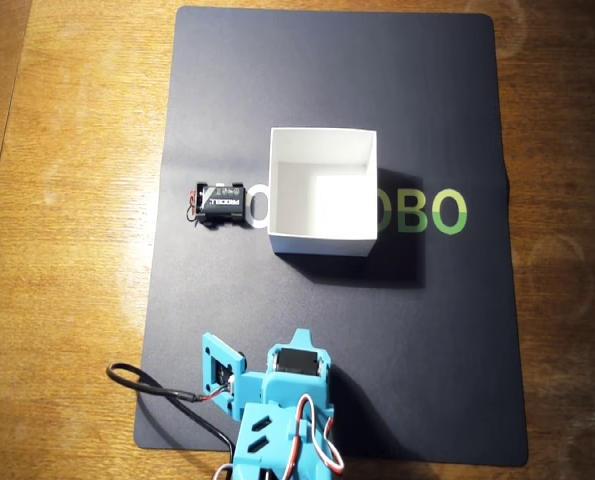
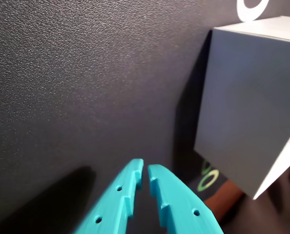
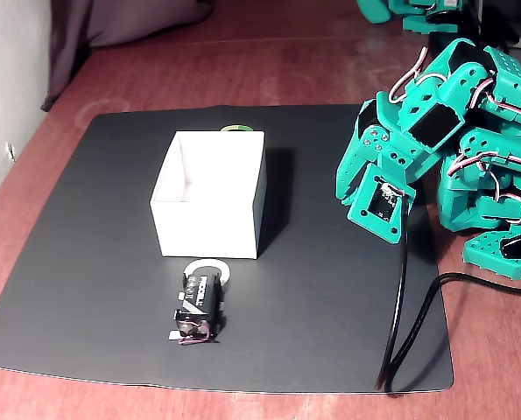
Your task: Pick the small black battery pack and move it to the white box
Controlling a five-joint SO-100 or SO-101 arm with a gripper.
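Observation:
The small black battery pack (image 1: 220, 203) lies on the black mat just left of the white box (image 1: 322, 243) in the overhead view, its thin red and black wires at its left end. In the fixed view the pack (image 3: 199, 302) lies in front of the box (image 3: 206, 227). The box holds nothing. My blue gripper (image 2: 145, 170) is shut, nothing between its fingers, and points at bare mat. The box's outer wall (image 2: 247, 107) stands to its right in the wrist view. The pack does not show in that view. The folded arm (image 1: 277, 400) sits at the mat's near edge, well away from the pack.
The black mat (image 1: 427, 350) lies on a wooden table (image 1: 67, 250) and carries green lettering (image 1: 432, 212) to the right of the box. A black cable (image 3: 400, 297) runs from the arm across the mat's corner. More teal robot parts (image 3: 496, 166) stand to the right in the fixed view.

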